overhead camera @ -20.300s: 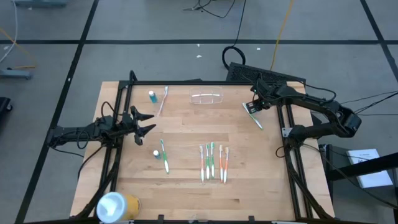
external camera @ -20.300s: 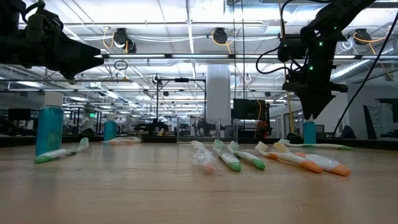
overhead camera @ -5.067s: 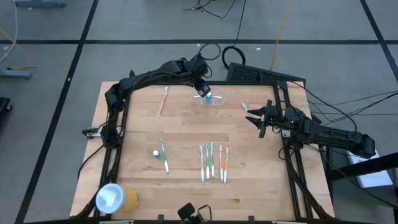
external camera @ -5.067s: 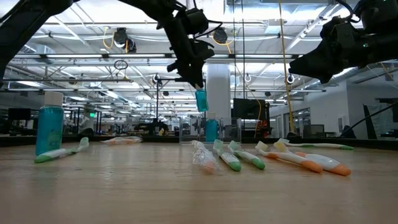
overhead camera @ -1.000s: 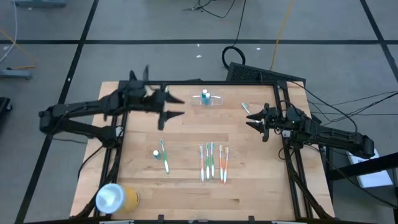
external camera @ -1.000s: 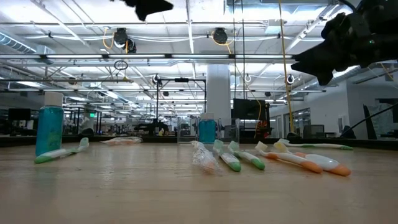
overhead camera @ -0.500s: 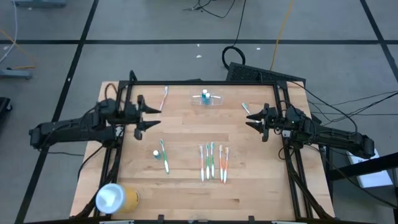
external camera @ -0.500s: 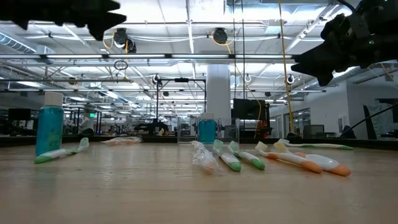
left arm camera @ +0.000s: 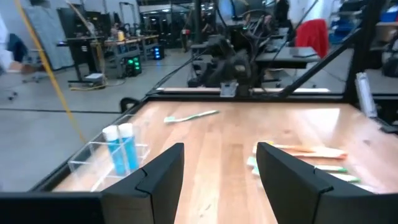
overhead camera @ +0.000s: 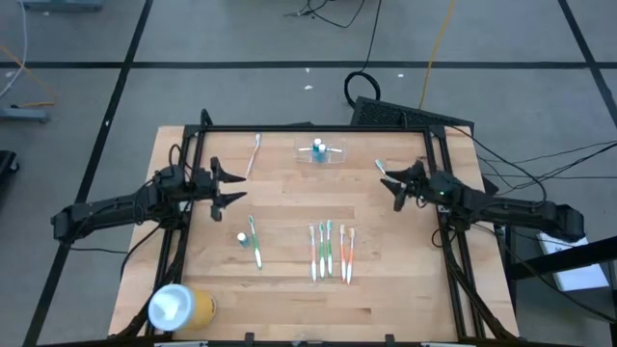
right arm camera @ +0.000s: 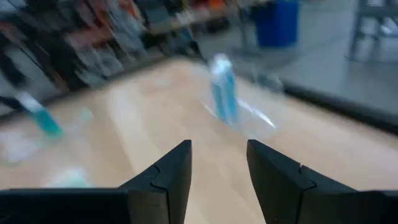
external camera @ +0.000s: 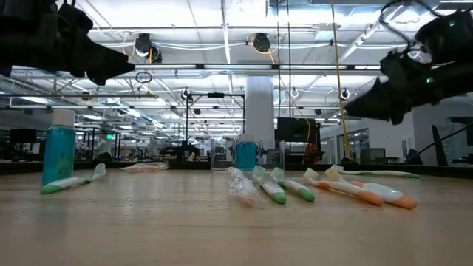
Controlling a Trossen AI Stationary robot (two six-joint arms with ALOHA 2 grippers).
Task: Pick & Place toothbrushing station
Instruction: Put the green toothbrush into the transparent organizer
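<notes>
The toothbrushing station (overhead camera: 323, 156), a clear oblong holder, rests on the table near the far edge with two blue tubes (overhead camera: 317, 148) standing upright in it. The left wrist view shows the holder (left arm camera: 93, 163) and tubes (left arm camera: 121, 148) too. My left gripper (overhead camera: 228, 187) hovers open above the table's left side, pointing level toward the right. My right gripper (overhead camera: 393, 189) hovers open at the right side, pointing left, nothing between its fingers. In the low view both grippers, left (external camera: 111, 63) and right (external camera: 362, 107), are well above the wood.
Several toothbrushes (overhead camera: 331, 251) lie side by side in the near middle. One toothbrush with a small tube (overhead camera: 253, 241) lies near left, one (overhead camera: 254, 152) at the far left, one (overhead camera: 382, 169) by my right gripper. A yellow cylinder (overhead camera: 178, 308) lies at the near-left corner.
My left gripper has drawn back from the far middle toward the table's left and near side and has come down, staying open. My right gripper has sunk a little and turned slightly, still open. A blue tube has moved into the clear holder.
</notes>
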